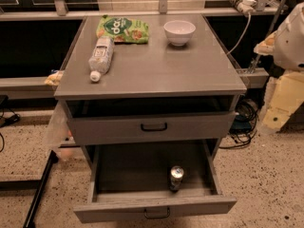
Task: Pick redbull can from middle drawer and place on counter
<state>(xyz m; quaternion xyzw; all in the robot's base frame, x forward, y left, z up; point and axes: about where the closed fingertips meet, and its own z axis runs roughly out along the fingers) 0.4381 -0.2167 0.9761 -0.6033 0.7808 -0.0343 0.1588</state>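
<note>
The redbull can (176, 177) stands upright in the open middle drawer (118, 213), near its front wall and right of centre. The drawer is pulled out at the bottom of the grey cabinet, with a black handle on its front. The counter (156, 68) is the flat grey top above. My arm shows at the right edge of the camera view, and its pale gripper (280, 108) hangs there, beside the cabinet, well to the right of and above the can, holding nothing that I can see.
On the counter lie a clear white-capped plastic bottle (101, 56) on its side at the left, a green snack bag (122, 29) at the back and a white bowl (179, 32) at the back right. The upper drawer front (152, 127) sits slightly open. Cables lie on the floor at right.
</note>
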